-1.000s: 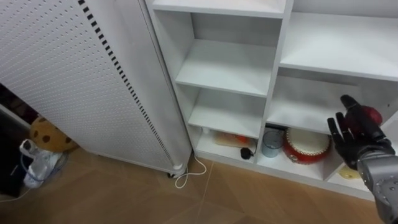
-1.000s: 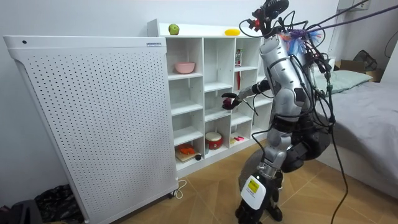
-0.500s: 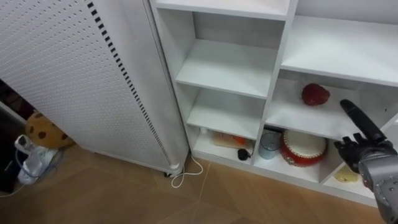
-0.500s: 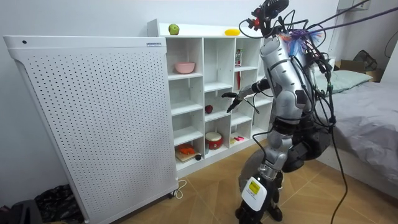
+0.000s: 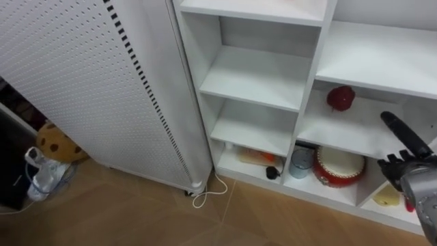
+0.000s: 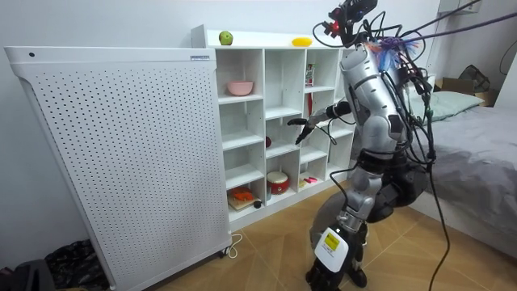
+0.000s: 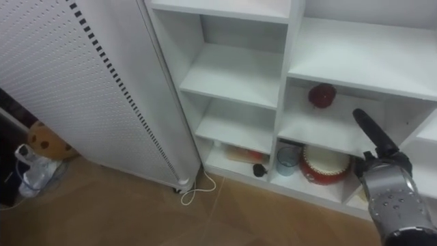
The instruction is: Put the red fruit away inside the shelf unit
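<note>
Red apple: it lies alone on a shelf in the middle column of the white closet, in the compartment directly above the round red container. No hand touches it.
Right hand: it is low at the right of the eye views, in front of the closet and apart from the apple. One finger stretches straight toward the shelves and the others bend loosely by the palm. It holds nothing.
Bottom row: the round red container has a pale top, and a blue-grey cup stands just beside it on its left. The next compartment to the left holds a flat orange item and a small black object. The compartment to the right holds a yellow item, too small to identify.
Closet top: a green apple and a yellow fruit sit well apart.
Pink bowl: it is in an upper compartment of the column nearest the panel.
Perforated panel: white and upright, it stands against the closet's left side.
Wooden floor: a white cord loops by the panel's foot. A brown spotted soft toy lies to the panel's left.
Robot: it stands upright facing the closet with its right arm held out toward the middle shelves. A bed is behind it, at the room view's right.
</note>
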`<state>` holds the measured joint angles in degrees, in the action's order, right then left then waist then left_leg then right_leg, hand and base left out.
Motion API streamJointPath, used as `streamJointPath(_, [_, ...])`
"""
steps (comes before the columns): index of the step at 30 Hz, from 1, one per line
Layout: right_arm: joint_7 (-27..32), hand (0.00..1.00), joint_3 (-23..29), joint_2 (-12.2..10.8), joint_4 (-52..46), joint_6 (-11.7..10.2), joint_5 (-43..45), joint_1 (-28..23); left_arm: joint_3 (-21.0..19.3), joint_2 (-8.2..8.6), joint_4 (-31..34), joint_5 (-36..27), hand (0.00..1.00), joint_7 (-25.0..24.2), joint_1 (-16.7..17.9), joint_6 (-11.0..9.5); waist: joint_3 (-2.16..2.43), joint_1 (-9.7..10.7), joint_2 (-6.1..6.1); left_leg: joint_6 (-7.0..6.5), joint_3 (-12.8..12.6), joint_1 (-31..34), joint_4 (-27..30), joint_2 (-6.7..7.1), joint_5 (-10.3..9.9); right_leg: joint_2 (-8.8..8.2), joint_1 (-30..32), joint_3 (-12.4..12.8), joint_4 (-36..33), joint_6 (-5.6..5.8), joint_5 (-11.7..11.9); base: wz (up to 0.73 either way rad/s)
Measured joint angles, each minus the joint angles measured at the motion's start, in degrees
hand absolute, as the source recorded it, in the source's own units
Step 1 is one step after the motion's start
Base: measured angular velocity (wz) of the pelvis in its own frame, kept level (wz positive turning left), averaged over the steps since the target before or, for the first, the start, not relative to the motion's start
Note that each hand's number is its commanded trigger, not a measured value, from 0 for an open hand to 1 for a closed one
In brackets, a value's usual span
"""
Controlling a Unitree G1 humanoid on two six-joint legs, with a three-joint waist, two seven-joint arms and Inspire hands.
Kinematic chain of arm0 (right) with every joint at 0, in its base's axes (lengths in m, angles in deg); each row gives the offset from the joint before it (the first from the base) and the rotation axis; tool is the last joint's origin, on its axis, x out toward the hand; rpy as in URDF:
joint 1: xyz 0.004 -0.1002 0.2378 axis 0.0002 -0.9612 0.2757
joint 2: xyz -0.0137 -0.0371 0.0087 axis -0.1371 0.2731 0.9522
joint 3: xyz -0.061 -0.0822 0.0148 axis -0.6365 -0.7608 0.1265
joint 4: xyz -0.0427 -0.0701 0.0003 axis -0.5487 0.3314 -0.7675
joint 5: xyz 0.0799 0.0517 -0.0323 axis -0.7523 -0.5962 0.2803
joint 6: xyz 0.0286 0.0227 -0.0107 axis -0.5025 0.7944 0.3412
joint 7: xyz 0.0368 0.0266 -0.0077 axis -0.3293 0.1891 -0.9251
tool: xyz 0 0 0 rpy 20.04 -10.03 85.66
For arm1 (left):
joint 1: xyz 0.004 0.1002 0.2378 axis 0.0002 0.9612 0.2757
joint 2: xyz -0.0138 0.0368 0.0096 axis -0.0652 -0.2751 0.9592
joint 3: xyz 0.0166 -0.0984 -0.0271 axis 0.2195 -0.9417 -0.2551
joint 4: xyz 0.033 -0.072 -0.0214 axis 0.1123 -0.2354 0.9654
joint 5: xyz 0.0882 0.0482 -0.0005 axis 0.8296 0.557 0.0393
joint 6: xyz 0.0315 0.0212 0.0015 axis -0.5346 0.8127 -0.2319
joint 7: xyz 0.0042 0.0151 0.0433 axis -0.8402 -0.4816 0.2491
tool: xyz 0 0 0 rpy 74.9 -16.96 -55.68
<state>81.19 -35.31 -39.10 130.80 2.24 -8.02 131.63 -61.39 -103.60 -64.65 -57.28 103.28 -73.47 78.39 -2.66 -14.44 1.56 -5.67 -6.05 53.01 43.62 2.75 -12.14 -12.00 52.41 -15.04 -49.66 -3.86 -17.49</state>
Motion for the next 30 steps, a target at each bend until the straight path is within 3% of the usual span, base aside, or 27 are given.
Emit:
streamJointPath(4, [-3.90, 0.00, -2.51, 0.32, 0.38, 0.15, 2.27, -1.52, -0.03, 0.00, -0.11, 0.38, 0.00, -0.47, 0.19, 0.42, -0.06, -0.19, -0.09, 0.30, 0.22, -1.94, -0.61, -0.18, -0.17, 0.36, -2.11, -0.18, 0.78, -0.25, -0.32, 0.00])
streamJointPath(9, [-12.67, 0.00, -3.85, 0.36, 9.15, 2.28, 4.49, -4.44, -0.11, -0.06, -0.20, 3.54, 0.00, -4.09, 0.54, 1.53, -0.19, -0.70, -0.31, 0.72, 1.32, -6.03, -2.41, -0.06, -0.36, 0.43, -6.93, -1.70, 3.13, -0.16, -0.50, 0.06])
streamJointPath(13, [-21.07, 0.00, -7.75, 0.32, 14.67, 3.83, 8.76, -11.56, -0.09, -0.37, -2.61, 4.31, 0.00, -5.99, -0.18, 1.54, -0.56, -1.53, -0.50, 1.06, 2.12, -9.79, -3.92, -0.10, -0.51, 1.14, -11.23, -2.27, 5.33, -0.05, -0.39, 0.03])
streamJointPath(16, [-25.45, 0.00, -10.26, -0.45, 15.96, 6.26, 13.77, -17.29, -0.17, -0.37, -7.23, 4.25, 0.00, -7.46, -1.26, 1.71, -0.60, -1.69, -0.57, 1.21, 2.14, -13.13, -5.81, -0.06, -0.63, 1.30, -14.43, -2.47, 7.13, 0.09, -0.44, -0.03])
streamJointPath(18, [-27.69, 0.00, -12.15, -0.87, 16.15, 6.28, 15.67, -20.17, -0.42, -0.35, -9.07, 4.14, 0.00, -7.96, -1.81, 1.99, -0.58, -1.64, -0.76, 1.20, 2.19, -15.10, -6.45, -0.42, -0.83, 1.94, -16.59, -2.51, 8.43, 0.39, -0.06, -0.10])
streamJointPath(21, [-30.31, 0.00, -13.58, -3.32, 16.50, 6.26, 19.37, -25.00, -2.51, -0.32, -10.28, 3.86, 0.00, -8.02, -3.26, 1.84, -0.56, -0.54, -0.79, 1.58, 3.27, -18.67, -8.14, -1.10, -1.09, 3.13, -21.41, -3.98, 11.87, 0.33, 0.27, 0.08])
streamJointPath(24, [-32.08, 0.00, -13.57, -7.34, 16.50, 6.23, 21.14, -29.41, -2.92, 0.43, -12.16, 4.18, 0.00, -7.33, -4.65, 1.05, -0.46, 0.96, -0.73, 2.06, 3.81, -23.00, -10.94, -1.47, -1.05, 4.29, -26.35, -4.71, 16.00, 0.46, 1.07, 0.04])
streamJointPath(26, [-33.71, 0.00, -13.44, -9.45, 16.43, 6.18, 22.70, -34.39, -3.48, 0.93, -12.41, 4.28, 0.00, -6.94, -4.56, 0.06, 0.47, 2.95, -0.88, 2.11, 4.40, -26.53, -13.49, -1.29, -0.96, 4.79, -30.45, -5.46, 19.21, 0.94, 1.42, 0.13])
streamJointPath(27, [-34.07, 0.00, -13.44, -9.82, 16.51, 6.14, 23.45, -35.70, -4.70, 1.38, -12.39, 4.38, 0.00, -6.62, -4.34, -0.23, 0.67, 3.31, -1.00, 2.12, 4.44, -27.68, -14.34, -1.39, -0.94, 5.16, -31.75, -5.52, 20.50, 1.17, 1.76, 0.00])
streamJointPath(29, [-34.94, 0.00, -13.41, -10.73, 16.12, 6.14, 24.78, -41.65, -8.21, 2.91, -12.37, 4.85, 0.00, -4.54, -2.66, -1.09, 1.64, 4.72, -1.03, 2.11, 4.30, -32.59, -18.00, -1.38, -0.80, 6.06, -37.04, -5.57, 25.13, 1.95, 2.71, 0.00])
streamJointPath(30, [-34.95, 0.00, -13.31, -11.07, 16.14, 6.14, 24.77, -42.86, -9.06, 3.21, -12.40, 5.05, 0.00, -4.22, -2.20, -1.12, 1.88, 5.26, -0.89, 2.11, 4.29, -33.89, -18.93, -1.27, -0.75, 6.14, -38.24, -5.60, 26.04, 2.10, 2.80, 0.00])
